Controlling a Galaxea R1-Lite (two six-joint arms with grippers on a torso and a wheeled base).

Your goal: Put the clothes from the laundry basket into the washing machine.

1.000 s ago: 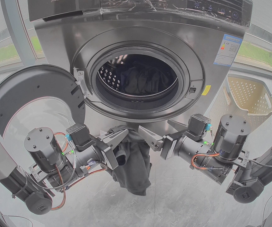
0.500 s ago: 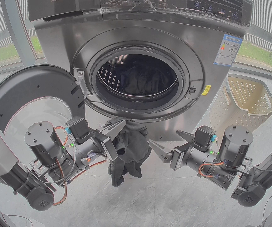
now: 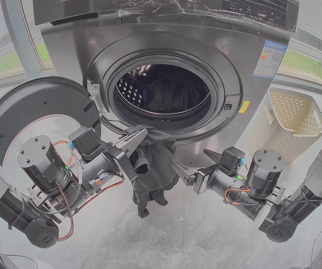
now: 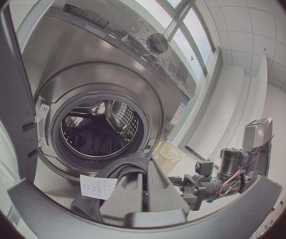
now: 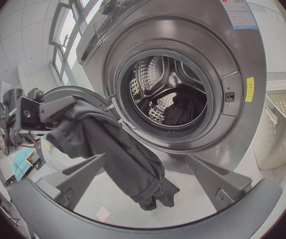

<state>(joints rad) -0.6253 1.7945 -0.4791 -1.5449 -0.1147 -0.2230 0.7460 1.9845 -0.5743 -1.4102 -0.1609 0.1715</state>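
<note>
A dark garment (image 3: 155, 165) hangs from my left gripper (image 3: 140, 137), which is shut on its upper edge just below the washing machine's door rim (image 3: 168, 136). In the left wrist view the fingers (image 4: 156, 186) pinch the cloth (image 4: 126, 166) beside a white label (image 4: 95, 186). My right gripper (image 3: 189, 157) stands open to the right of the hanging garment, holding nothing. From the right wrist the garment (image 5: 116, 146) droops between me and the drum (image 5: 169, 97). More dark clothes (image 3: 168, 94) lie inside the drum.
The round door (image 3: 37, 109) is swung open to the left, close behind my left arm. A cream laundry basket (image 3: 295, 120) stands to the right of the machine. Bare grey floor (image 3: 190, 236) lies below both arms.
My left gripper has lifted the garment up and toward the drum opening. The right gripper has moved a little lower, still open beside the cloth. The cloth's hanging end has risen a little.
</note>
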